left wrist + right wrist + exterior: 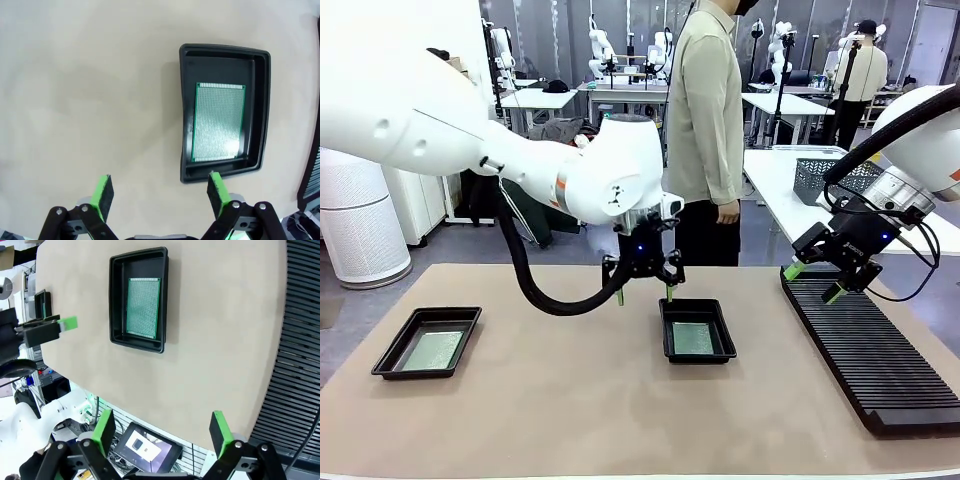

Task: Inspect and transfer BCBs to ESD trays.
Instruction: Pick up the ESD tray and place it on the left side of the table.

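Two black ESD trays lie on the tan table, one at the left (388, 358) and one in the middle (665, 328). Each holds a green BCB, one in the left tray (432, 350) and one in the middle tray (697, 338). My left gripper (645, 295) hangs open just above the far left corner of the middle tray, with nothing between its fingers. In the left wrist view the left gripper (160, 192) is open beside that tray (225, 50) and its BCB (219, 122). My right gripper (812, 283) hovers open and empty over the far end of the rack; in its own view the right gripper (162, 432) looks down on the tray (116, 300) and BCB (144, 307).
A long black ribbed rack (870, 350) lies along the table's right side. A grey wire basket (820, 178) stands on a white table behind it. A person (705, 120) stands at the far edge, hands down. Bare tabletop lies between the two trays.
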